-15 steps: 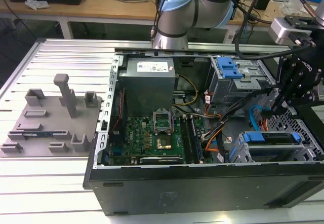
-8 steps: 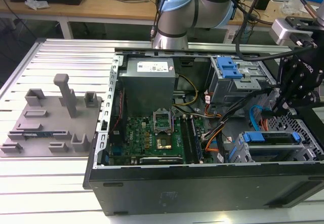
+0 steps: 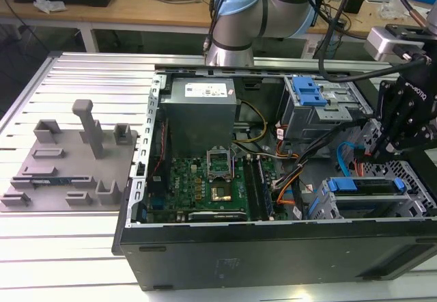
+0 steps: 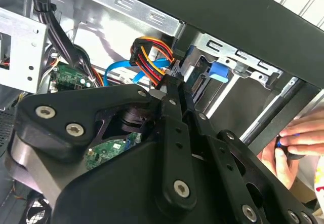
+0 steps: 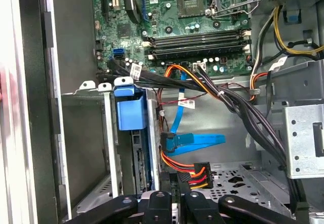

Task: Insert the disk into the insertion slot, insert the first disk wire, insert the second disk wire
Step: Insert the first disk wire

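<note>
The disk (image 3: 365, 186) in its blue carrier lies inside the insertion slot (image 3: 412, 177), the grey perforated cage at the case's front, on the exterior view's right. In the first wrist view the disk (image 5: 139, 158) is edge-on behind its blue tab. My gripper (image 3: 374, 157) hangs just behind the cage, shut. The first disk wire (image 5: 177, 164), orange, red and black, runs into my fingertips (image 4: 171, 89) and loops on to a spare black plug (image 5: 200, 176). The second disk wire (image 5: 200, 140), light blue, curves beside it, its dark plug close to the disk's end.
A thick black cable bundle (image 5: 238, 107) crosses just past the wires. The motherboard (image 3: 205, 179), the power supply (image 3: 198, 111) and an upper bay with a blue latch plate (image 3: 307, 93) fill the case. A person's hand (image 4: 283, 150) rests outside the case wall. A grey fixture (image 3: 68, 165) stands on the exterior view's left.
</note>
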Action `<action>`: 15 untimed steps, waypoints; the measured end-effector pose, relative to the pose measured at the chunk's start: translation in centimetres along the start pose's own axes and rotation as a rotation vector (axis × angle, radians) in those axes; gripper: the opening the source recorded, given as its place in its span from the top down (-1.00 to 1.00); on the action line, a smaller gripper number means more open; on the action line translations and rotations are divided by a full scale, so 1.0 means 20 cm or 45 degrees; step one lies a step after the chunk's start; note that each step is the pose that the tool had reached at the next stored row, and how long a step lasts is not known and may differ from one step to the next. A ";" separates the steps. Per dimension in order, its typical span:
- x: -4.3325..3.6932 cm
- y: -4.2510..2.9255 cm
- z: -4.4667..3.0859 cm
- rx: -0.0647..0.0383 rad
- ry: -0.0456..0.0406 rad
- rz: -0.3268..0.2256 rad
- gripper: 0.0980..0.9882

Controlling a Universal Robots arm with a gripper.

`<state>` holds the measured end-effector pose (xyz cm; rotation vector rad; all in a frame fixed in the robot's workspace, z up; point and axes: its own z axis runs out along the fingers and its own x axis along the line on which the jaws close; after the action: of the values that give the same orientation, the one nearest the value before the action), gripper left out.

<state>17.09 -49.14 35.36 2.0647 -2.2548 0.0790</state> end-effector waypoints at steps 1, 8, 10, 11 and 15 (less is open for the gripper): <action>0.000 0.000 0.000 0.000 0.000 0.000 0.85; 0.007 -0.001 0.001 0.000 0.000 -0.003 0.85; 0.013 -0.002 0.001 0.000 0.000 -0.003 0.85; 0.015 -0.003 0.002 0.000 0.000 -0.003 0.85; 0.017 -0.003 0.002 0.000 0.000 -0.005 0.85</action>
<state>17.12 -49.49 35.36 2.0686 -2.2509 0.0791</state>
